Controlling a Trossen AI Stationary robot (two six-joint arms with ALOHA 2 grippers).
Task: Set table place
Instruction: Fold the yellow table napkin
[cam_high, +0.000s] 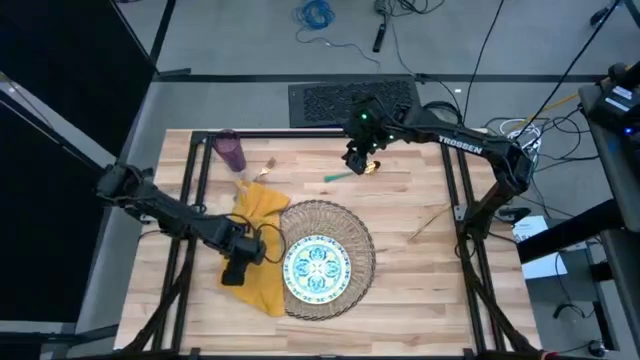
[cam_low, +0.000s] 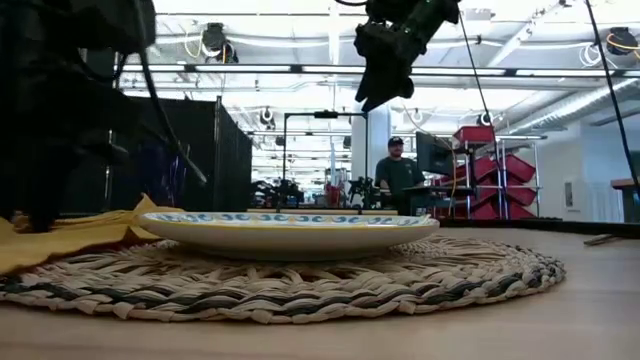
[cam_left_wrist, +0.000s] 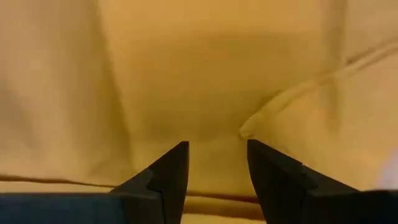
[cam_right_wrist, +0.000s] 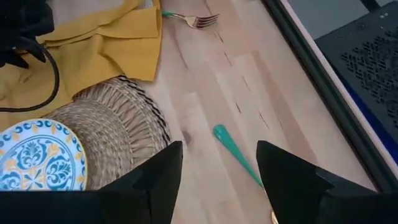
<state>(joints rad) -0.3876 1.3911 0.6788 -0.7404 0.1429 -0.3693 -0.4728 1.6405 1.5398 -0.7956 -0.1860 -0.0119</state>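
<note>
Your plate (cam_high: 316, 267) sits on the placemat (cam_high: 352, 233) near the table's (cam_high: 420, 300) front. The left gripper (cam_left_wrist: 216, 163), jaws open, presses down over the napkin (cam_high: 262, 205). The right gripper (cam_right_wrist: 217, 167), open and empty, hovers above the teal-handled cutlery (cam_right_wrist: 235, 155).

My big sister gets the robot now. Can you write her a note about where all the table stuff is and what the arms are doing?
Left pincer: open, low over the yellow napkin, holding nothing.
Right pincer: open, empty, above the teal-handled utensil at the table's far side.
Done: plate sits on the woven placemat.
Left: the napkin is crumpled, partly over the placemat's left edge. A fork lies loose beyond the napkin. Purple cup stands at the far left corner. Another utensil lies right of the placemat. All still need placing.
</note>
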